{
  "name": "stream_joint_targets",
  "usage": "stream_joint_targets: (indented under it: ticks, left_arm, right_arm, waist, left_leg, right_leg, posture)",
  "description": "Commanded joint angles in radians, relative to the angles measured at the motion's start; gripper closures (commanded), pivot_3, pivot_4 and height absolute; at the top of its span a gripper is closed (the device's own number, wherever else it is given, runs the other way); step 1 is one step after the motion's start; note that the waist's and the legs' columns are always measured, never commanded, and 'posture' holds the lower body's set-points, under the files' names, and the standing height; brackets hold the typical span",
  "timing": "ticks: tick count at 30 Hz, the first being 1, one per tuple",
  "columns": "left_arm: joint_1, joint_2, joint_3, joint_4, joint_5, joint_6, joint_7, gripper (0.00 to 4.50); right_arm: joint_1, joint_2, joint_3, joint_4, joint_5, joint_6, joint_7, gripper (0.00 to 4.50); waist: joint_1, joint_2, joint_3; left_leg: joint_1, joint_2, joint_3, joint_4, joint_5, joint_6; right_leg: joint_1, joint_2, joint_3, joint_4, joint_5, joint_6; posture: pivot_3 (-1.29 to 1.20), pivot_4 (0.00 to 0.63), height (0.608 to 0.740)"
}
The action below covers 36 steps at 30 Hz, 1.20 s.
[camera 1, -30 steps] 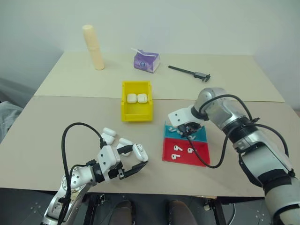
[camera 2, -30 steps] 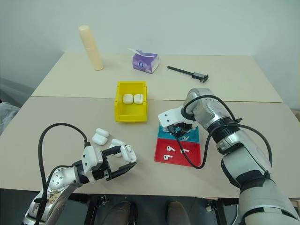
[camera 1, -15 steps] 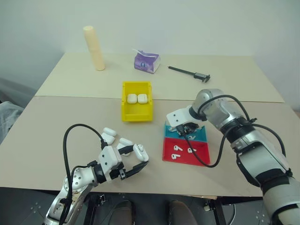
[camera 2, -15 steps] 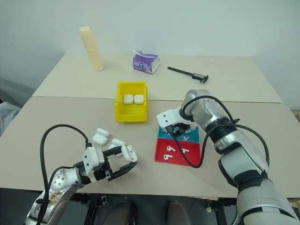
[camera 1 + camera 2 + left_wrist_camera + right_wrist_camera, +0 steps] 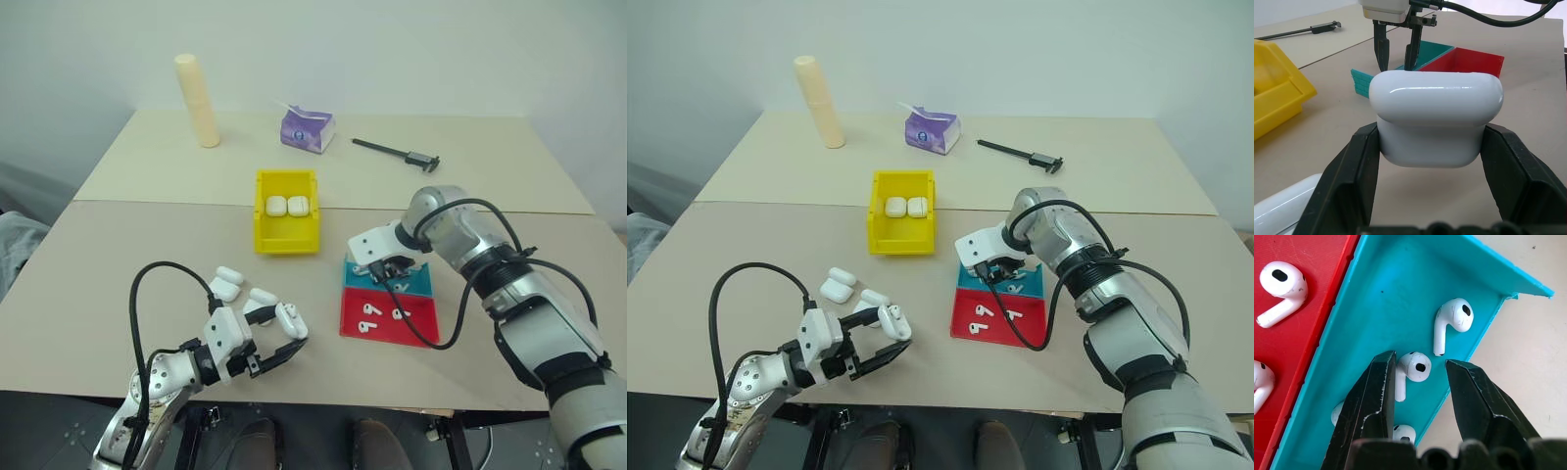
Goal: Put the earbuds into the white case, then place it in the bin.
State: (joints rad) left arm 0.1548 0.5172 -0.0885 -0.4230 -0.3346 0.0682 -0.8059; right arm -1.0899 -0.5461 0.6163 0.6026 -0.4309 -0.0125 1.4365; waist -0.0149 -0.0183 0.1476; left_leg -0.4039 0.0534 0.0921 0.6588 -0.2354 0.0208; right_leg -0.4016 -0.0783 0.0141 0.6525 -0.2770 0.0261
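- Left gripper [image 5: 272, 336], nearer the robot than the bin [image 5: 286, 224], is clamped on a white case [image 5: 1436, 117] with the lid up.
- Two cases [image 5: 286, 206] already lie in the bin.
- Right gripper [image 5: 1418, 382], just right of the bin over the teal tray [image 5: 1376, 298], straddles an earbud [image 5: 1413, 369] with jaws apart; none inserted yet.

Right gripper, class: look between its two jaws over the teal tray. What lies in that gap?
In the right wrist view, one earbud lies on the teal tray between the open jaws of the right gripper, not yet pinched.
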Motion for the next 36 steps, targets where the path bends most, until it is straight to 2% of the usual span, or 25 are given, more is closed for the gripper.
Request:
stream_joint_targets:
  ticks: [1, 4, 18, 22, 32, 36]
  left_arm:
    - [0.0, 0.003, 0.015, -0.042, -0.01, -0.015, 0.002, 1.72]
    - [-0.002, 0.003, 0.013, -0.042, -0.009, -0.012, 0.004, 1.72]
    - [-0.013, -0.006, -0.001, -0.04, -0.002, -0.006, 0.018, 1.72]
    - [-0.012, -0.007, -0.001, -0.043, -0.004, -0.005, 0.02, 1.72]
    - [-0.022, -0.012, 0.004, -0.04, -0.02, -0.009, 0.015, 1.72]
    - [-0.077, -0.024, 0.007, -0.055, -0.067, 0.022, 0.009, 1.72]
  right_arm:
    - [0.0, -0.008, 0.004, 0.008, -0.025, -0.011, 0.0, 2.5]
    - [0.005, -0.01, 0.002, 0.006, -0.024, -0.016, 0.003, 3.07]
    - [0.017, -0.014, -0.001, 0.004, -0.03, -0.029, 0.005, 3.07]
    - [0.024, -0.014, -0.003, 0.001, -0.03, -0.029, 0.003, 3.86]
    - [0.045, -0.029, -0.035, -0.058, -0.009, 0.004, 0.013, 3.86]
    - [0.057, -0.082, -0.141, -0.215, 0.074, 0.131, 0.059, 3.86]
  waist:
    - [0.0, 0.0, 0.0]
    - [0.0, 0.0, 0.0]
    - [0.0, 0.0, 0.0]
    - [0.0, 0.0, 0.0]
    - [0.0, 0.0, 0.0]
    - [0.006, 0.0, 0.0]
  left_leg:
    - [0.0, 0.0, 0.0, 0.0, 0.0, 0.0]
    - [0.0, 0.0, 0.0, 0.0, 0.0, 0.0]
    - [0.0, 0.0, 0.0, 0.0, 0.0, 0.0]
    - [0.0, 0.0, 0.0, 0.0, 0.0, 0.0]
    - [0.001, 0.0, 0.0, 0.0, 0.0, 0.0]
    - [-0.001, 0.0, 0.0, 0.0, 0.0, 0.0]
  right_leg:
    - [0.0, 0.0, 0.0, 0.0, 0.0, 0.0]
    - [0.0, 0.0, 0.0, 0.0, 0.0, 0.0]
    - [0.0, 0.0, 0.0, 0.001, 0.0, 0.0]
    - [0.0, 0.0, 0.0, 0.001, 0.0, 0.0]
    - [0.001, 0.0, 0.0, 0.001, 0.0, 0.0]
    - [-0.001, 0.0, 0.0, 0.001, 0.0, 0.0]
  posture:
    - [0.0, 0.15, 0.74]
    - [0.0, 0.15, 0.74]
    - [0.0, 0.15, 0.74]
    - [0.0, 0.15, 0.74]
    - [0.0, 0.15, 0.74]
    - [0.0, 0.15, 0.74]
